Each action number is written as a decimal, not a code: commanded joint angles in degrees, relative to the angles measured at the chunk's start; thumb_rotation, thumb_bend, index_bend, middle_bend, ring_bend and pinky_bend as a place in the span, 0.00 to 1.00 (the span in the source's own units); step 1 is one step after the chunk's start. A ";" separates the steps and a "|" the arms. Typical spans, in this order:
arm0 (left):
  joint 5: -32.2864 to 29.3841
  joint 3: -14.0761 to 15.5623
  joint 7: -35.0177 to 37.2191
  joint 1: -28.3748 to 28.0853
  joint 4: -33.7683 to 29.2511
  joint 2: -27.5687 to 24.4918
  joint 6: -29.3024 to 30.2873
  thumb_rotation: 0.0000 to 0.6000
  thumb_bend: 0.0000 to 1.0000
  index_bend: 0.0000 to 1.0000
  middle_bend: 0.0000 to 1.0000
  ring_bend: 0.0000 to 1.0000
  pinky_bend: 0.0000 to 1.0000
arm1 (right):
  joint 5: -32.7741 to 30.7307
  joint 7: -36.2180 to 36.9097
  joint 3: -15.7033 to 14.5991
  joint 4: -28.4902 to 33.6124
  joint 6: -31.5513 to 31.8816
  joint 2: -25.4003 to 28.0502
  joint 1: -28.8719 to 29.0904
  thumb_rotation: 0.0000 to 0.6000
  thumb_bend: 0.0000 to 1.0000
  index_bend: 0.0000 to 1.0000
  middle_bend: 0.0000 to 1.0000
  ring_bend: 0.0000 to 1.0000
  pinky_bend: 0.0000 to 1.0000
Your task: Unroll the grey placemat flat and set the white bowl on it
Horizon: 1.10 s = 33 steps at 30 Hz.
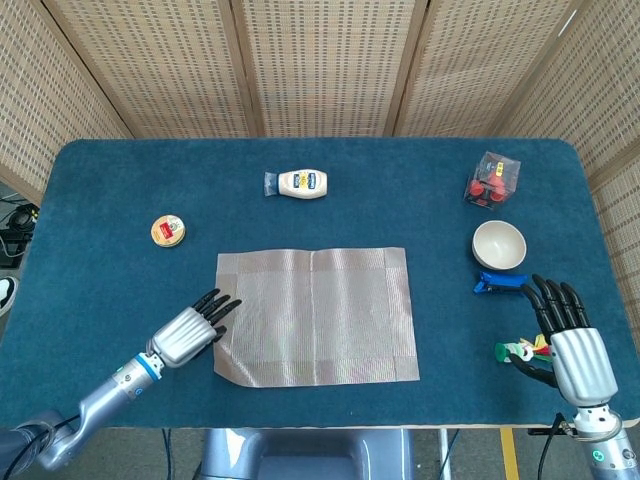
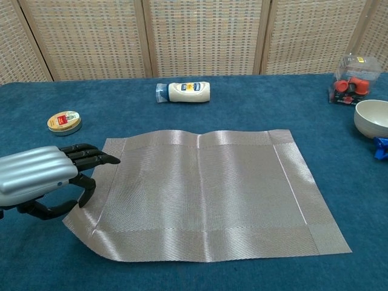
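Note:
The grey placemat (image 1: 315, 315) (image 2: 200, 194) lies unrolled near the table's front middle, with slight ripples and its near-left corner lifted. My left hand (image 1: 185, 335) (image 2: 45, 179) grips the mat's left edge, fingers on top and thumb underneath. The white bowl (image 1: 498, 243) (image 2: 371, 118) stands upright and empty on the blue cloth, right of the mat and apart from it. My right hand (image 1: 570, 345) rests at the front right with its fingers spread and holds nothing; it shows only in the head view.
A mayonnaise bottle (image 1: 300, 183) (image 2: 185, 91) lies behind the mat. A round tin (image 1: 168, 231) (image 2: 63, 122) sits at the left. A clear box of red parts (image 1: 492, 180) (image 2: 350, 79) stands at the back right. A blue clip (image 1: 497, 283) lies before the bowl, a green-yellow item (image 1: 520, 352) beside my right hand.

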<state>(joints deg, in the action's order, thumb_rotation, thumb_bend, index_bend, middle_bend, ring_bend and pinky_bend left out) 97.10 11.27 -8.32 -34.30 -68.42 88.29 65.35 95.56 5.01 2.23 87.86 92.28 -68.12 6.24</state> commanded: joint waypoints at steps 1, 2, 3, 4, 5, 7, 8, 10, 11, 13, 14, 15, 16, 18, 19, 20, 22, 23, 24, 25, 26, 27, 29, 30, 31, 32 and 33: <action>-0.03 0.50 -1.33 0.77 -0.93 -1.05 -0.10 1.00 0.55 0.80 0.00 0.00 0.00 | 0.09 0.02 -0.03 0.03 0.06 0.03 -0.04 1.00 0.00 0.04 0.00 0.00 0.00; -0.03 0.57 -1.82 1.09 -1.04 -1.38 0.06 1.00 0.55 0.80 0.00 0.00 0.00 | 0.18 0.00 -0.07 0.06 0.09 0.05 -0.06 1.00 0.00 0.04 0.00 0.00 0.00; -0.07 0.64 -2.13 1.34 -1.03 -1.58 0.16 1.00 0.55 0.80 0.00 0.00 0.00 | 0.23 0.01 -0.09 0.08 0.11 0.06 -0.08 1.00 0.00 0.04 0.00 0.00 0.00; -0.07 0.67 -2.24 1.45 -1.05 -1.66 0.20 1.00 0.55 0.80 0.00 0.00 0.00 | 0.26 0.02 -0.09 0.09 0.13 0.06 -0.09 1.00 0.00 0.04 0.00 0.00 0.00; -0.09 0.78 -2.42 1.69 -1.09 -1.84 0.25 1.00 0.55 0.80 0.00 0.00 0.00 | 0.33 0.03 -0.11 0.12 0.17 0.08 -0.10 1.00 0.00 0.04 0.00 0.00 0.00; 0.03 1.09 -2.63 2.21 -1.25 -2.30 0.44 1.00 0.55 0.80 0.00 0.00 0.00 | 0.47 0.01 -0.14 0.17 0.27 0.10 -0.15 1.00 0.00 0.04 0.00 0.00 0.00; 0.21 1.19 -2.73 2.42 -1.30 -2.50 0.62 1.00 0.55 0.80 0.00 0.00 0.00 | 0.53 0.00 -0.16 0.18 0.30 0.10 -0.17 1.00 0.00 0.04 0.00 0.00 0.00; 0.45 1.23 -2.92 2.74 -1.34 -2.79 0.95 1.00 0.55 0.80 0.00 0.00 0.00 | 0.60 -0.01 -0.21 0.22 0.28 0.11 -0.19 1.00 0.00 0.04 0.00 0.00 0.00; 0.51 1.19 -3.04 2.87 -1.33 -2.89 1.10 1.00 0.55 0.80 0.00 0.00 0.00 | 0.63 -0.03 -0.22 0.24 0.28 0.11 -0.20 1.00 0.00 0.04 0.00 0.00 0.00; 0.45 0.98 -3.44 3.11 -1.17 -3.04 1.41 1.00 0.55 0.80 0.00 0.00 0.00 | 0.72 -0.06 -0.25 0.28 0.31 0.11 -0.22 1.00 0.00 0.04 0.00 0.00 0.00; 0.32 0.80 -3.67 3.26 -1.03 -3.07 1.52 1.00 0.55 0.80 0.00 0.00 0.00 | 0.77 -0.08 -0.26 0.31 0.35 0.12 -0.24 1.00 0.00 0.04 0.00 0.00 0.00; 0.16 0.59 -3.79 3.38 -0.90 -3.06 1.58 1.00 0.55 0.80 0.00 0.00 0.00 | 0.82 -0.09 -0.26 0.35 0.40 0.13 -0.26 1.00 0.00 0.04 0.00 0.00 0.00; 0.11 0.51 -3.82 3.42 -0.85 -3.04 1.59 1.00 0.55 0.80 0.00 0.00 0.00 | 0.84 -0.08 -0.27 0.36 0.42 0.14 -0.27 1.00 0.00 0.04 0.00 0.00 0.00; -0.10 0.24 -3.75 3.60 -0.68 -2.95 1.56 1.00 0.55 0.80 0.00 0.00 0.00 | 0.85 -0.04 -0.26 0.41 0.52 0.19 -0.34 1.00 0.00 0.04 0.00 0.00 0.00; -0.14 0.13 -3.81 3.66 -0.55 -2.89 1.55 1.00 0.55 0.80 0.00 0.00 0.00 | 0.84 -0.03 -0.25 0.43 0.53 0.21 -0.35 1.00 0.00 0.04 0.00 0.00 0.00; -0.20 0.00 -3.92 3.73 -0.40 -2.82 1.55 1.00 0.55 0.80 0.00 0.00 0.00 | 0.83 -0.01 -0.24 0.43 0.54 0.23 -0.36 1.00 0.00 0.04 0.00 0.00 0.00; -0.39 -0.30 -4.02 3.87 -0.23 -2.71 1.63 1.00 0.55 0.79 0.00 0.00 0.00 | 0.85 0.03 -0.24 0.44 0.53 0.26 -0.36 1.00 0.00 0.04 0.00 0.00 0.00; -0.53 -0.49 -3.93 3.99 -0.20 -2.65 1.72 1.00 0.50 0.73 0.00 0.00 0.00 | 0.87 0.05 -0.25 0.44 0.53 0.28 -0.37 1.00 0.00 0.04 0.00 0.00 0.00; -0.62 -0.58 -3.77 4.10 -0.20 -2.65 1.74 1.00 0.38 0.59 0.00 0.00 0.00 | 0.86 0.07 -0.25 0.42 0.53 0.29 -0.38 1.00 0.00 0.04 0.00 0.00 0.00; -0.60 -0.58 -3.65 4.12 -0.21 -2.74 1.67 1.00 0.27 0.46 0.00 0.00 0.00 | 0.86 0.09 -0.24 0.43 0.50 0.31 -0.37 1.00 0.00 0.04 0.00 0.00 0.00; -0.43 -0.47 -3.44 4.08 -0.27 -2.94 1.55 1.00 0.11 0.24 0.00 0.00 0.00 | 0.83 0.13 -0.22 0.45 0.50 0.33 -0.38 1.00 0.00 0.04 0.00 0.00 0.00; -0.27 -0.28 -2.94 4.00 -0.45 -3.21 1.32 1.00 0.02 0.08 0.00 0.00 0.00 | 0.80 0.15 -0.22 0.45 0.48 0.35 -0.39 1.00 0.00 0.04 0.00 0.00 0.00; -0.03 0.26 -0.66 3.73 -1.60 -4.28 0.63 1.00 0.00 0.00 0.00 0.00 0.00 | 0.71 0.12 -0.19 0.43 0.38 0.37 -0.38 1.00 0.00 0.04 0.00 0.00 0.00; 0.06 0.38 0.74 3.60 -2.39 -4.99 0.61 1.00 0.00 0.00 0.00 0.00 0.00 | 0.63 0.09 -0.19 0.44 0.28 0.37 -0.37 1.00 0.00 0.04 0.00 0.00 0.00; 0.16 0.41 1.84 3.54 -3.07 -5.71 0.81 1.00 0.00 0.00 0.00 0.00 0.00 | 0.51 0.07 -0.20 0.44 0.13 0.39 -0.36 1.00 0.00 0.04 0.00 0.00 0.00; 0.18 0.29 2.84 3.59 -3.81 -6.56 1.36 1.00 0.00 0.00 0.00 0.00 0.00 | 0.41 0.08 -0.21 0.46 -0.02 0.41 -0.35 1.00 0.00 0.04 0.00 0.00 0.00; 0.14 0.08 3.63 3.73 -4.57 -7.40 2.08 1.00 0.00 0.00 0.00 0.00 0.00 | 0.30 0.06 -0.19 0.48 -0.14 0.43 -0.33 1.00 0.00 0.04 0.00 0.00 0.00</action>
<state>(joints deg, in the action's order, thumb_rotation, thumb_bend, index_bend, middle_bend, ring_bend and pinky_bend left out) 97.06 11.38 -6.87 -30.55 -71.15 82.85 66.50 95.90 5.08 2.03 88.33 92.19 -67.71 5.89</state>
